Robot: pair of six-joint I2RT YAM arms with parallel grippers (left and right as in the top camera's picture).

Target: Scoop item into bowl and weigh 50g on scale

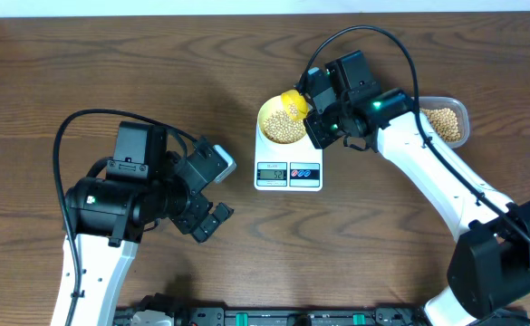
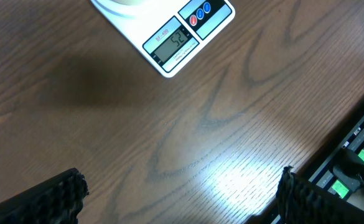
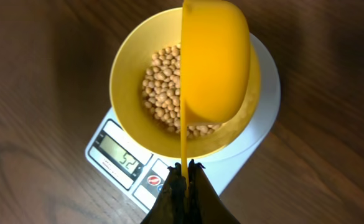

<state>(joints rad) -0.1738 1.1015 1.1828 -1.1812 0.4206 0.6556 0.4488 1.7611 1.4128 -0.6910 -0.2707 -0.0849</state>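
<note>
Seems nearly done, with beans (image 3: 163,87) in the bowl (image 3: 124,71) atop the scale (image 3: 267,93) and its display (image 3: 121,154) at 52, a touch over target, leaving perhaps only a trim; right gripper (image 3: 186,180) pinched on the tipped scoop (image 3: 216,62) above the scale, left gripper (image 2: 178,199) spread wide, well off the scale.

Between the spread left fingers (image 2: 51,199) lies only bare table (image 2: 200,143), wide enough to pass through. Ahead of them, well apart, the scale (image 2: 169,37) stands in the way. Just ahead of the pinched right fingers (image 3: 185,193), the yellow scoop (image 3: 214,62) covers much of the bowl (image 3: 129,74). Open wood lies to either side.
</note>
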